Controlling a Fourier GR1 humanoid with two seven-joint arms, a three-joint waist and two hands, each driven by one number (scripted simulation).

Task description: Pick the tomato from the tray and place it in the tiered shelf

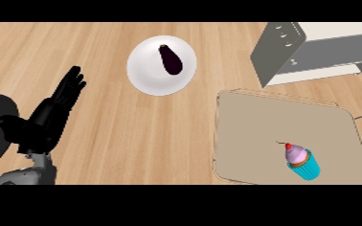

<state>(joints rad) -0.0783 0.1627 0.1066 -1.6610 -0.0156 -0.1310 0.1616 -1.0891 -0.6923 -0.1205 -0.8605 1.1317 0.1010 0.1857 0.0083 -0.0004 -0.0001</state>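
Tomato: none shows; your tray [244,124] carries only a cupcake [302,162].
Left hand [53,110]: resting, fingers straight, holding nothing.
Handling: a tomato is likely soft, smooth; cup its sides.

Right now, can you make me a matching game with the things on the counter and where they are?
Things:
1. eggplant
2. cupcake
3. shelf
4. left hand

Places:
A. on the tan tray
B. at the view's left edge, open, fingers up
C. on the white plate
D. top right corner of the counter

Pairs: 1-C, 2-A, 3-D, 4-B
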